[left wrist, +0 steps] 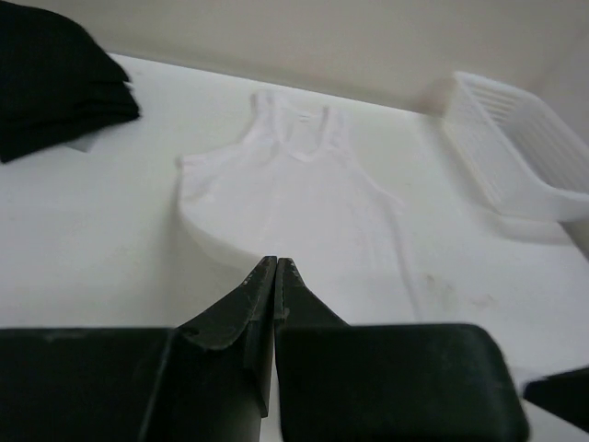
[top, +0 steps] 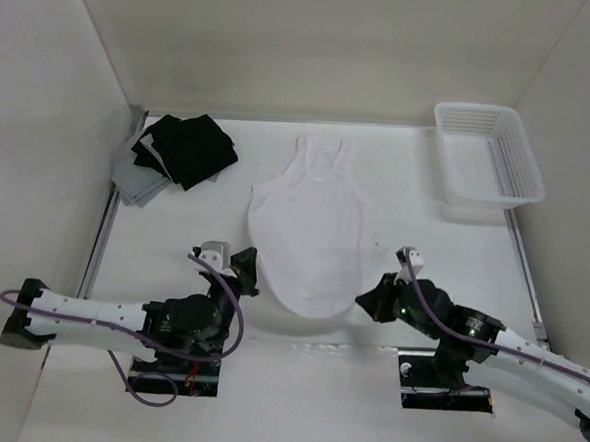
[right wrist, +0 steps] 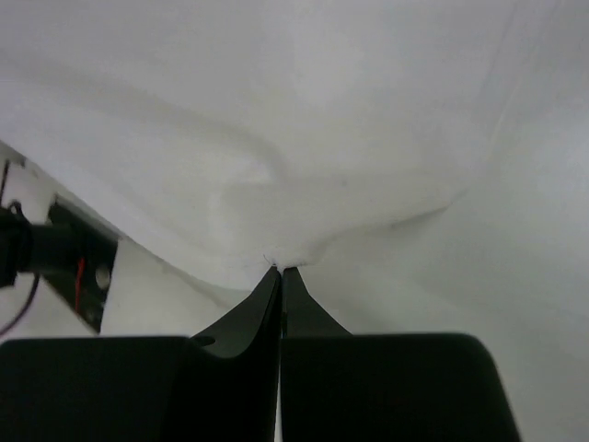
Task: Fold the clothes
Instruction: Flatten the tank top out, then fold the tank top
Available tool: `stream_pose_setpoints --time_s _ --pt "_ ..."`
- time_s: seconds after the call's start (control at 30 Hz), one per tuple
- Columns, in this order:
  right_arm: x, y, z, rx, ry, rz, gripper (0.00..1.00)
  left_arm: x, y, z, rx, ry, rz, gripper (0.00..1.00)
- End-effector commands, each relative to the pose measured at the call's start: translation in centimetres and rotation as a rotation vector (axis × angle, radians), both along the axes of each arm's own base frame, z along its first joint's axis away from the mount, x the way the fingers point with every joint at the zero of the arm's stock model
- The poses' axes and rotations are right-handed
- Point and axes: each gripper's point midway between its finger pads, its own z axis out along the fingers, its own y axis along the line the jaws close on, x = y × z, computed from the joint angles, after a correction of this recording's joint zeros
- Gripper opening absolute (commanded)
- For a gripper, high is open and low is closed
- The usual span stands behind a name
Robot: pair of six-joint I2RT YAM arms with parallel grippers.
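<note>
Far left corner: folded black garments piled on a grey cloth, well apart from the work, probably parked there as no part of this job.

Nearer and to the right: left gripper well above the table, fingers pressed tip to tip with no gap, nosed right up to the near-left hem of the white tank top. Cloth edge runs up to the tips in its own wrist view, so judged to be nipping it.

Centre: tank top with its strap end on the table and its hem end held up in the air, straps and scooped neck toward the far wall, rounded hem toward the arm bases. Thin, soft, plain white, barely distinct from the tabletop. Mostly smooth, with the near hem lifted well off the table, sagging between the grippers. No fold made yet, by the look of it.

Right of the hem: right gripper, fingers clenched on a small pucker of cloth peaked exactly at the tips in its wrist view, so judged to be pinching the near-right hem. One gripper set at each near corner, most likely to carry the lifted hem toward the straps for a first fold.

Far right corner: white plastic basket, well apart from the garment and both arms, likely meant for finished pieces.
</note>
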Motion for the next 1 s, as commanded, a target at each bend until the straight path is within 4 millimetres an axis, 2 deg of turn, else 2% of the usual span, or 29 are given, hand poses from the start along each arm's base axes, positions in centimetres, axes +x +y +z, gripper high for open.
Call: stream_pose_setpoints --time_s 0.0,0.07,0.13,0.3,0.43,0.5,0.6,0.73,0.83,0.9,0.97 --pt "-3.0 0.0 -2.5 0.045 0.157 -0.046 0.0 -2.0 4.3 -1.2 -0.015 0.044 0.273 0.0" --pt "-3.9 0.5 -2.2 0.046 0.16 -0.036 0.0 -2.4 3.8 -1.7 0.003 0.045 0.269 0.0" --pt "-3.8 1.1 -1.3 0.032 0.131 -0.032 0.0 -1.6 3.0 -2.0 -0.001 0.039 0.248 0.0" --pt "1.7 2.0 0.7 -0.025 0.021 -0.1 0.0 3.7 0.7 -2.9 -0.024 0.001 0.171 0.0" --pt "8.8 1.8 3.1 -0.025 -0.095 -0.175 0.0 8.9 1.1 -1.4 -0.059 -0.005 0.195 0.0" --pt "12.6 1.2 4.6 -0.011 -0.139 -0.228 0.0 12.1 2.0 -0.6 -0.1 -0.002 0.207 0.0" --pt "17.8 0.6 7.3 0.026 -0.192 -0.292 0.0 17.8 2.8 -0.5 -0.131 0.035 0.219 0.0" --pt "25.0 -1.3 10.3 0.036 -0.242 -0.381 0.0 25.7 2.5 0.5 -0.157 0.058 0.23 0.0" --pt "30.7 -3.3 11.1 0.046 -0.237 -0.427 0.0 31.4 1.4 2.2 -0.149 0.047 0.223 0.0" --pt "34.4 -4.3 11.1 0.056 -0.221 -0.44 0.0 34.9 0.6 2.0 -0.123 0.079 0.217 0.01" --pt "38.0 -4.7 10.3 0.064 -0.189 -0.438 0.0 38.2 0.1 0.7 -0.093 0.117 0.221 0.03"
